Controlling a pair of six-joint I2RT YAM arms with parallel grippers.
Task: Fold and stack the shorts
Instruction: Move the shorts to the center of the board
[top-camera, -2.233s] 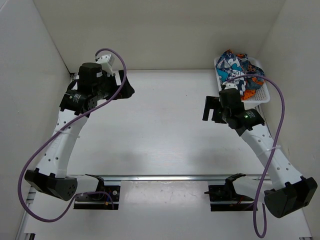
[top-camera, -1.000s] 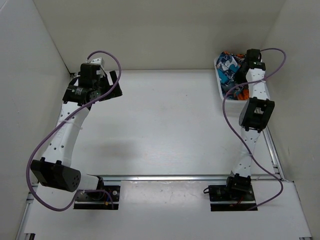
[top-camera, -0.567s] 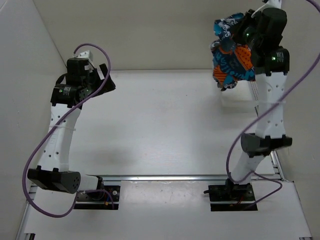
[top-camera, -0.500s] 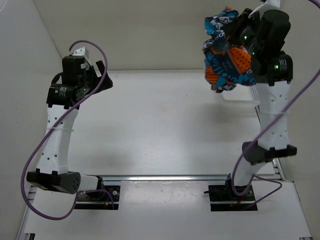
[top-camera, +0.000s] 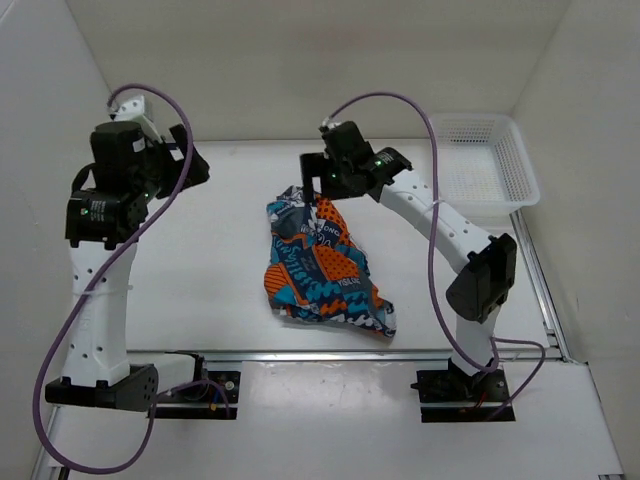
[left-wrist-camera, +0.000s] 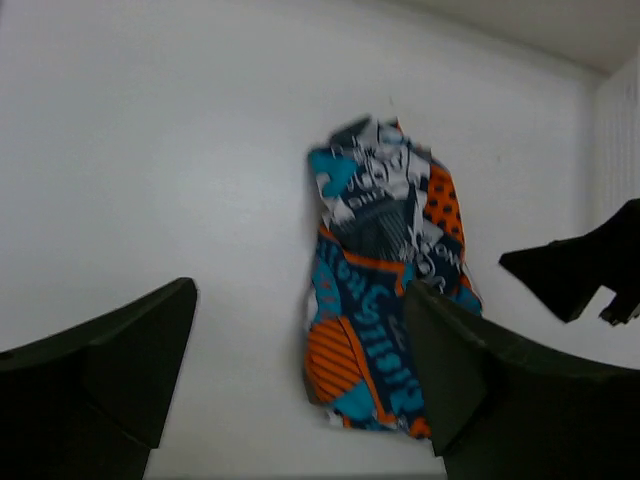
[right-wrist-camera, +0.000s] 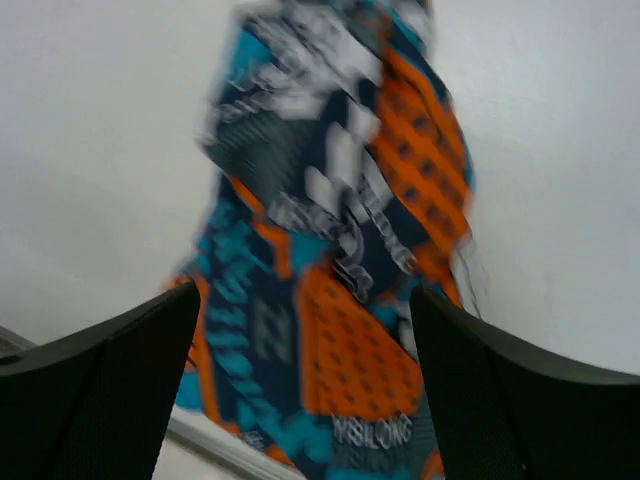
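Shorts: the shorts (top-camera: 322, 265) lie in a crumpled, lengthwise heap in the middle of the worktop (top-camera: 220, 280), between the two arms, neither spread nor folded.
Right tool: the right tool (top-camera: 316, 190) is released, its fingers wide with nothing between them, poised just over the far end of the heap.
Likely reason: the middle spot looks reachable by both arms, which suits flattening before a fold.
Left tool: the left tool (top-camera: 192, 165) is released too, wide and carrying nothing, raised over the far-left corner, well apart from the cloth and apparently kept clear of it.
Basket: a white perforated basket (top-camera: 487, 165) sits at the far-right corner, well apart from the shorts.
In the way: mainly the bunching itself. Layers overlap, and waistband and legs cannot be told apart.
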